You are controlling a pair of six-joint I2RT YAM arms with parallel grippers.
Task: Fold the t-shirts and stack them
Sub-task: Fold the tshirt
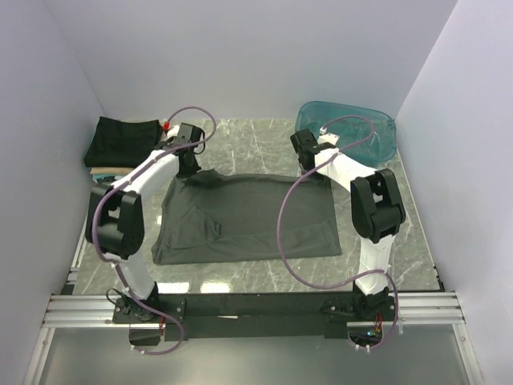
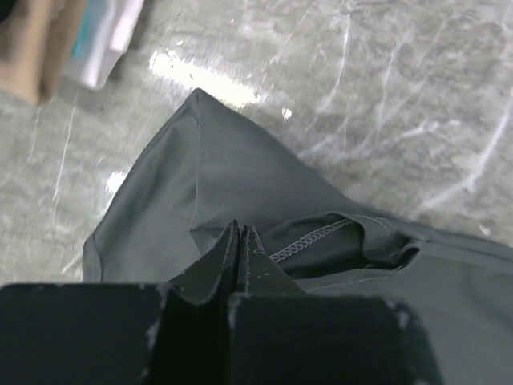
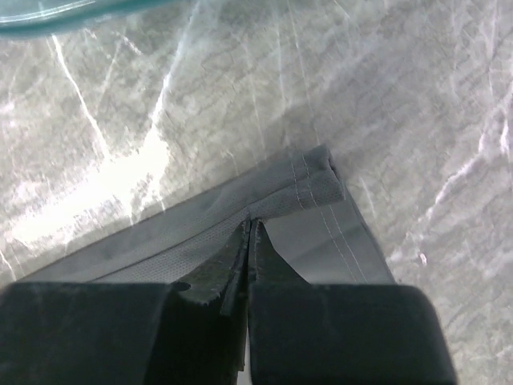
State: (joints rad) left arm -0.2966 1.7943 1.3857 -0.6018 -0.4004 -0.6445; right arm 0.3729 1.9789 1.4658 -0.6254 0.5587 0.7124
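A dark charcoal-grey t-shirt (image 1: 248, 216) lies spread on the marble table. My left gripper (image 1: 191, 164) is at its far left corner, where the cloth bunches upward. In the left wrist view the gripper (image 2: 239, 227) is shut, pinching a fold of the grey shirt (image 2: 224, 160) beside a stitched hem. My right gripper (image 1: 309, 168) is at the far right corner. In the right wrist view it (image 3: 252, 222) is shut on the shirt's (image 3: 321, 233) hem, which is turned over at the corner. A folded black t-shirt (image 1: 120, 140) rests at the far left on a tan layer (image 1: 104, 170).
A translucent teal tub (image 1: 349, 128) stands at the back right, just beyond the right gripper; its rim (image 3: 48, 12) shows in the right wrist view. White walls close in the table on three sides. The arm bases and a rail run along the near edge.
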